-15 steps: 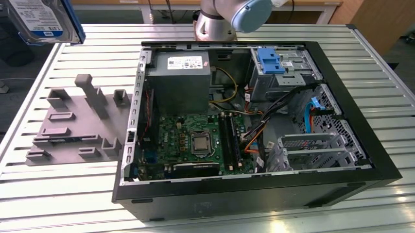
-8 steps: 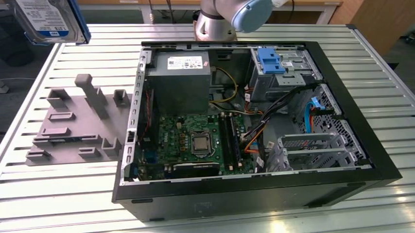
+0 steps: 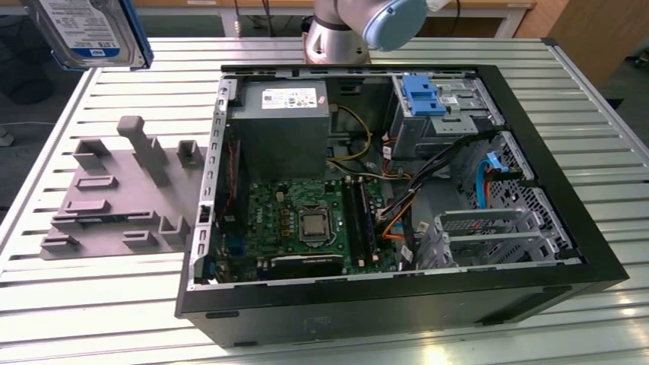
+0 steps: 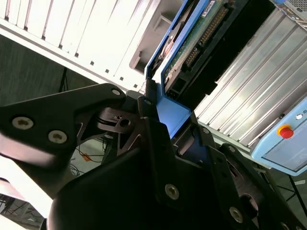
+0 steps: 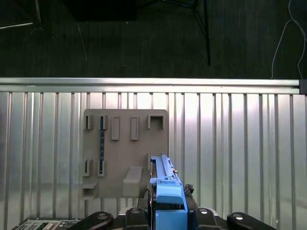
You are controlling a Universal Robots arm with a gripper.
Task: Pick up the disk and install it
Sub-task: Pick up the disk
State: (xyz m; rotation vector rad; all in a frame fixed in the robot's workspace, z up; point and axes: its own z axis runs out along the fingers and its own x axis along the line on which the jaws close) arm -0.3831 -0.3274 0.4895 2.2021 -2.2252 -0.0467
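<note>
Second wrist view shows you the claw (image 4: 170,117) pinching the disk (image 4: 192,43) by its blue side rail (image 4: 175,112), likely to spare its flat faces, while the exterior view has it high above the grey holder (image 3: 112,198) on the surface (image 3: 91,304), well apart from the open computer case (image 3: 406,304).

Robotics lab w/ a PC-assembly test setup. Evidence: slatted aluminium-profile table (image 3: 102,304) carrying an opened black desktop tower case (image 3: 406,315), mainboard exposed. A flat grey plastic fixture plate w/ upright slots (image 3: 112,190) lies just beside the case. Silver-and-blue robot arm base (image 3: 340,38) at the table's far edge. Pale-blue control box (image 4: 283,155) w/ a round red e-stop button (image 4: 286,131). Dark floor (image 5: 144,43) beyond the table.
</note>
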